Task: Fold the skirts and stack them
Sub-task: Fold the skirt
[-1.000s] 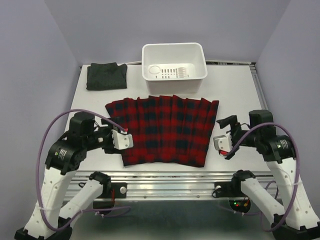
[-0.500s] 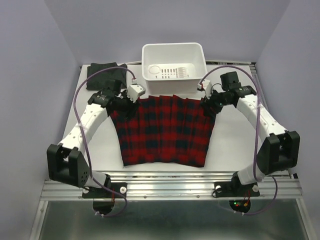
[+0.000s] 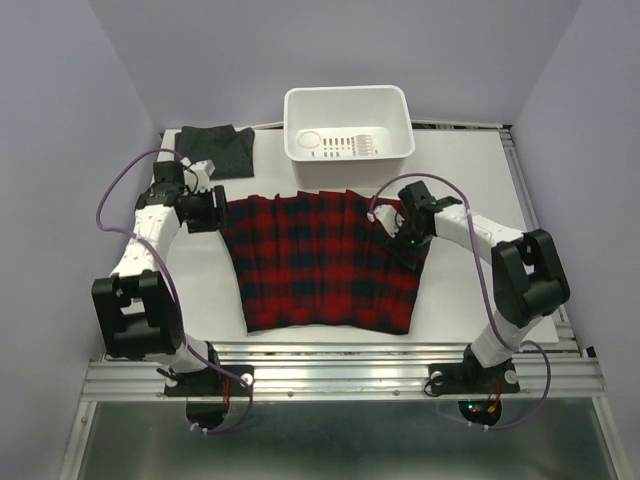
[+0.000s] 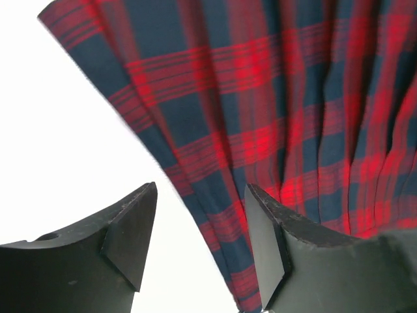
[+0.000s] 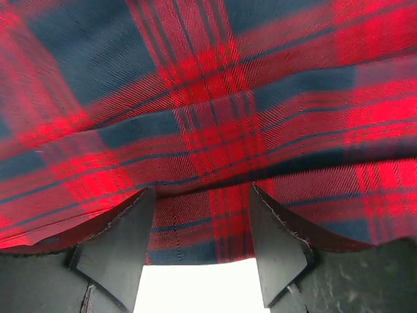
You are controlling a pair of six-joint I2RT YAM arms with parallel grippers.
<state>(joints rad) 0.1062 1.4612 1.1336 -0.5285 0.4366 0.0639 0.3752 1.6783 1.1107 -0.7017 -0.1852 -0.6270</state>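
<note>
The red-and-navy plaid skirt [image 3: 325, 262] lies spread flat on the white worktop [image 3: 470, 180], between the 2 pincers. The left pincer [image 3: 220, 210] sits at the skirt's far-left corner, its 2 fingers [image 4: 130, 228] spread apart and grasping nothing. In the left wrist view the skirt's slanted edge runs just ahead of it and past its right-hand finger, with bare worktop by the other. The right pincer [image 3: 393, 238] is low over the skirt's far-right part and is also released. Its fingers [image 5: 117, 241] stand wide, with plaid cloth filling the space ahead of them and a patch of worktop showing between their bases. Whether they touch the cloth cannot be told. The charcoal grey skirt [image 3: 212, 152] lies folded just beyond the left pincer, apart from the plaid one. A white tub [image 3: 346, 91] stands beyond both pincers, near the plaid skirt's far edge.
</note>
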